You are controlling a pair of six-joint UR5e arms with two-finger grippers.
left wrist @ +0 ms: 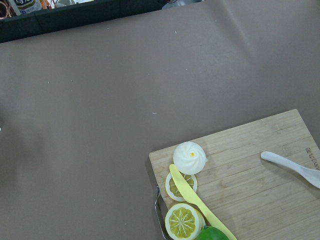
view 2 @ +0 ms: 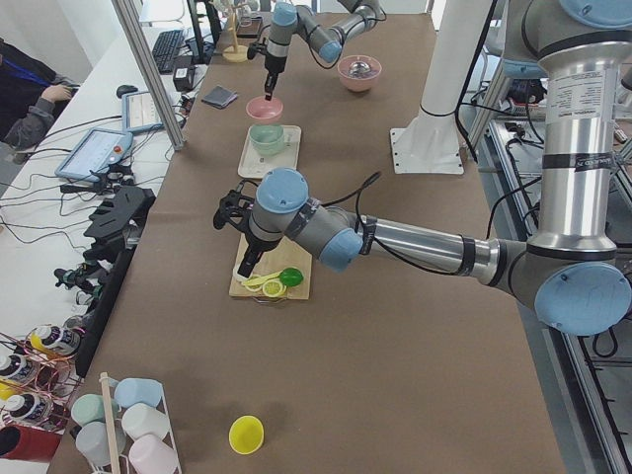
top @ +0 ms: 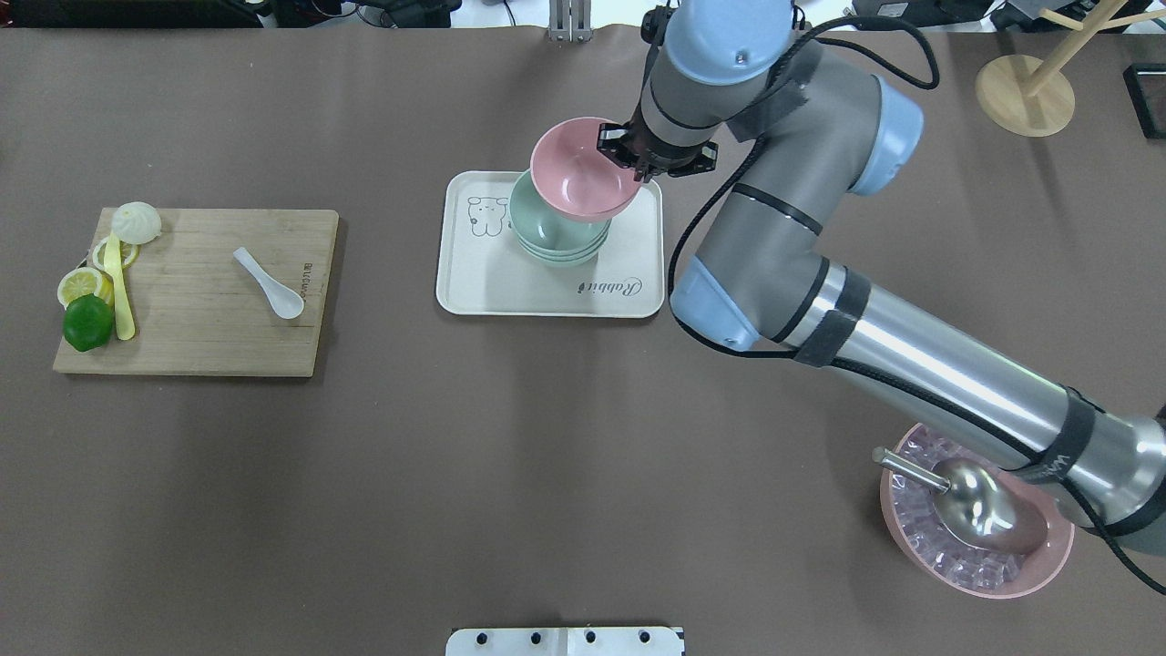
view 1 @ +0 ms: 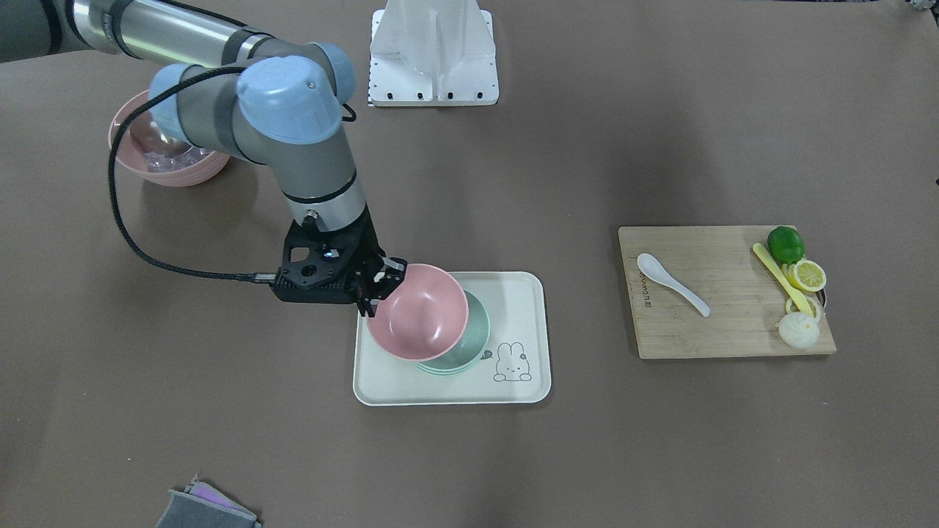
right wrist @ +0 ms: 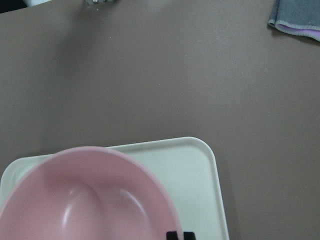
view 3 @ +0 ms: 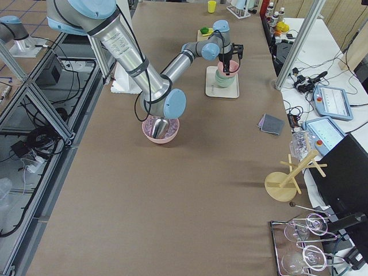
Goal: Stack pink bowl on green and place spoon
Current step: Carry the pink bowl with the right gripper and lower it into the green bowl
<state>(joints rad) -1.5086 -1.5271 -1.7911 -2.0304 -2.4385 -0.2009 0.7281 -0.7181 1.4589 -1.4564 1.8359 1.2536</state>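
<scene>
Right gripper [view 1: 378,290] pinches pink bowl [view 1: 418,312] by rim, over green bowl [view 1: 473,339] on tray [view 1: 522,292]. Spoon [view 1: 671,282] well apart on cutting board [view 1: 704,334]. Left gripper [view 2: 230,209]: empty; open or closed cannot be told.

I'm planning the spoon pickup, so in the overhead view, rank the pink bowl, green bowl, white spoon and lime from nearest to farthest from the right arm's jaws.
1. pink bowl, rim in the jaws of the right gripper.
2. green bowl, just under it on the tray.
3. white spoon, mid cutting board, far left.
4. lime, at the board's left edge.
</scene>
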